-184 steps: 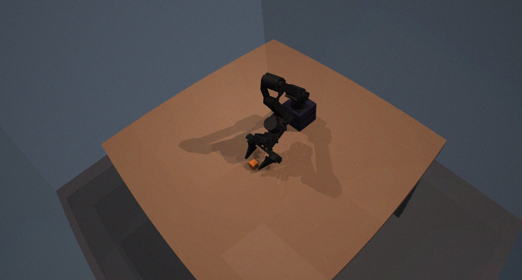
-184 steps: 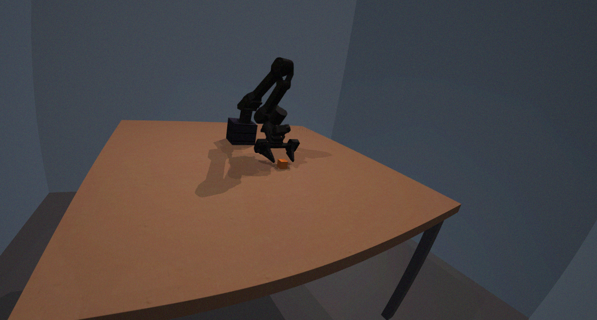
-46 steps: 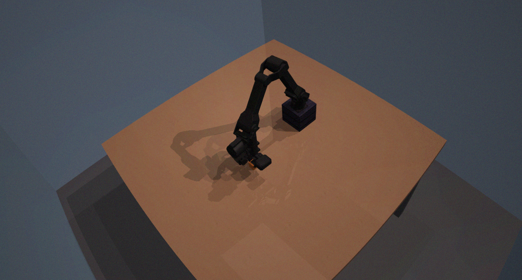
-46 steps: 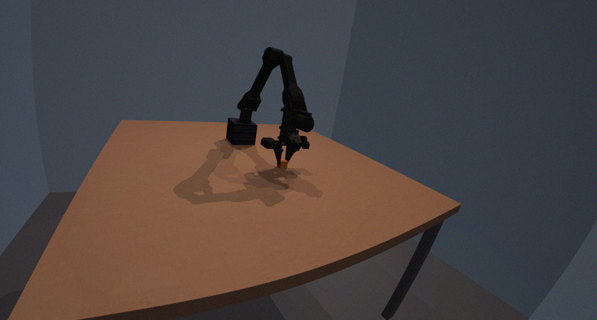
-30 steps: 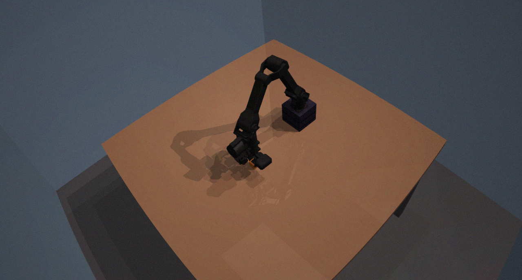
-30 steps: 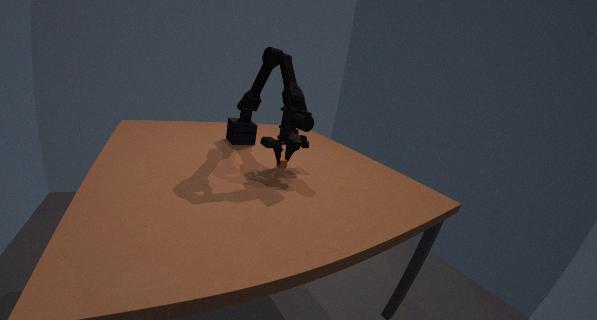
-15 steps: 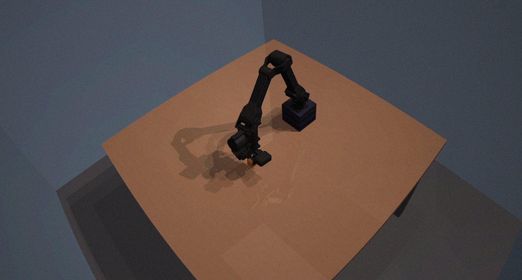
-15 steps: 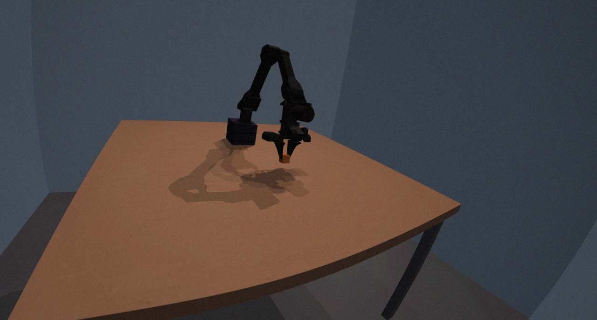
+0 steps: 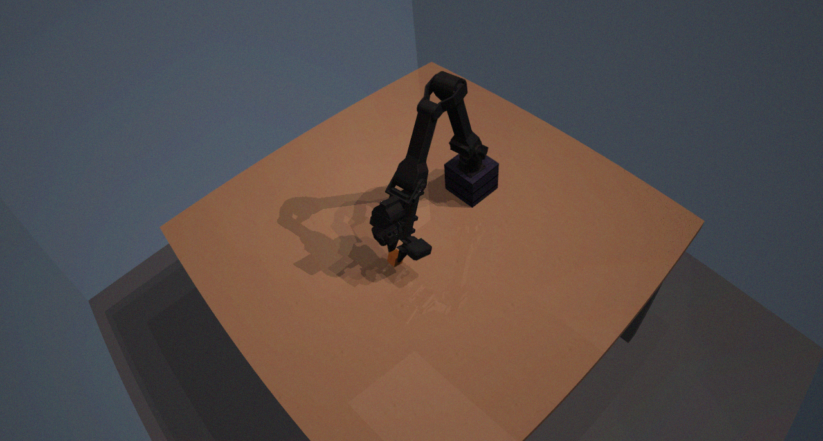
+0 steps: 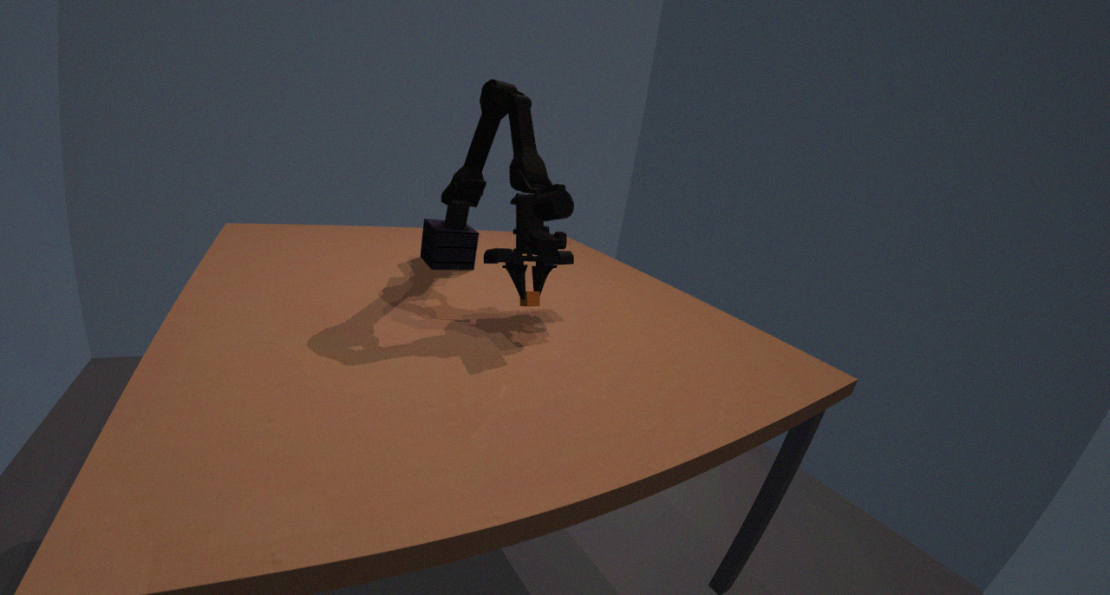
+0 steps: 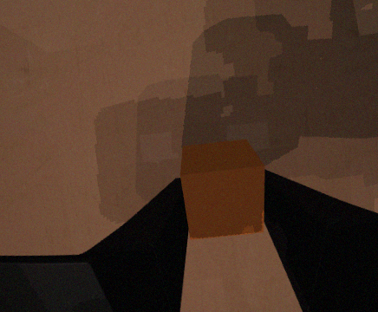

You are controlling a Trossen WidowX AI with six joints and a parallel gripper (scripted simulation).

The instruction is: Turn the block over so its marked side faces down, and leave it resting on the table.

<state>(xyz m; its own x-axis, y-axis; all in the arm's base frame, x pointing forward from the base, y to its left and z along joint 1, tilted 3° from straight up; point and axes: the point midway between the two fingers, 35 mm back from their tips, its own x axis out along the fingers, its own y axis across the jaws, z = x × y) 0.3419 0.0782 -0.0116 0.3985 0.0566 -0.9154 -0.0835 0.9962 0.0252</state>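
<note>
Claw [image 9: 395,254] [image 10: 530,293] [image 11: 219,183] pinching the orange block [image 9: 394,258] [image 10: 530,298] [image 11: 224,201] above the desk [image 9: 546,300] [image 10: 349,452] [image 11: 46,130]
The block hangs between the fingertips, well in from the desk's edges; the black arm [image 9: 422,139] [image 10: 525,137] reaches down from its dark base [image 9: 487,186] [image 10: 450,256].

end effector [image 11: 219,183]: closed on block | orange block [image 11: 223,191]: between both fingertips

We see open air on both sides of the gripper [image 9: 395,255] [image 10: 530,295] [image 11: 224,191] above the table [image 9: 546,300] [image 10: 349,452] [image 11: 37,130]. Behind it, the dark base block [image 9: 471,186] [image 10: 449,246] stands in the way, with the arm [image 9: 422,142] [image 10: 523,129] arching overhead. Toward the table's front edge, we find no obstacle standing on the wood.
</note>
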